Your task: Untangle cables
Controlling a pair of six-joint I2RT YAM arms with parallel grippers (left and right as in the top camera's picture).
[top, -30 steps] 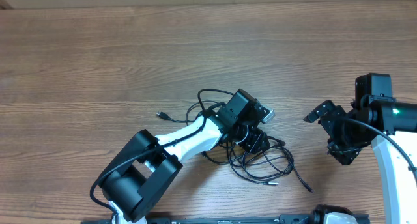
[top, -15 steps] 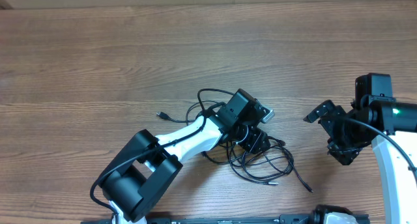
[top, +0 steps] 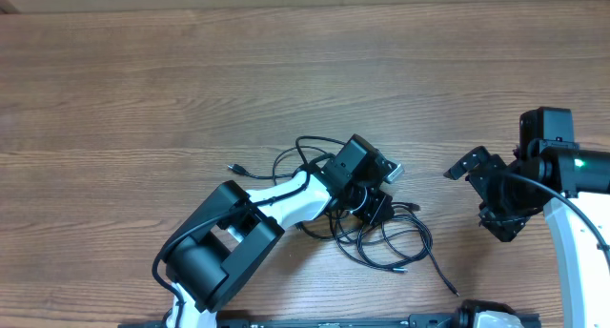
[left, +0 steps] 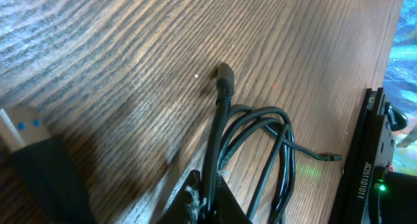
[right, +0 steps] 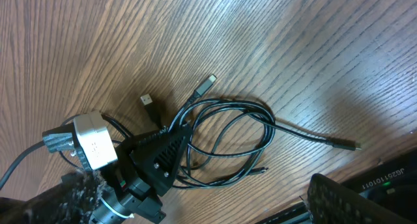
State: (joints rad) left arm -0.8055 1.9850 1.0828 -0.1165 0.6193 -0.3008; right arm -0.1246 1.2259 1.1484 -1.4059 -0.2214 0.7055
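The cables point(top: 396, 242) are thin black cords lying in a tangle of loops on the wooden table at centre front. My left gripper point(top: 375, 206) sits over the middle of the tangle. In the left wrist view it point(left: 210, 195) is shut on one black cable point(left: 218, 129) that runs out to a small plug end point(left: 225, 77), with more loops point(left: 277, 146) beside it. The right wrist view shows the loops point(right: 228, 129), a silver-tipped plug point(right: 207, 83) and a loose cable end point(right: 348, 144). My right gripper point(top: 484, 196) is open and empty, right of the tangle.
A black base rail point(top: 334, 320) runs along the table's front edge and also shows in the left wrist view point(left: 368, 159). A plug with blue inserts point(left: 19, 123) lies at the left. The left wrist's white camera block point(right: 91, 142) stands above the tangle.
My left arm has come down a little and shut its jaws on the cable. A loose cable end at the front right slid slightly. The right arm has not moved.
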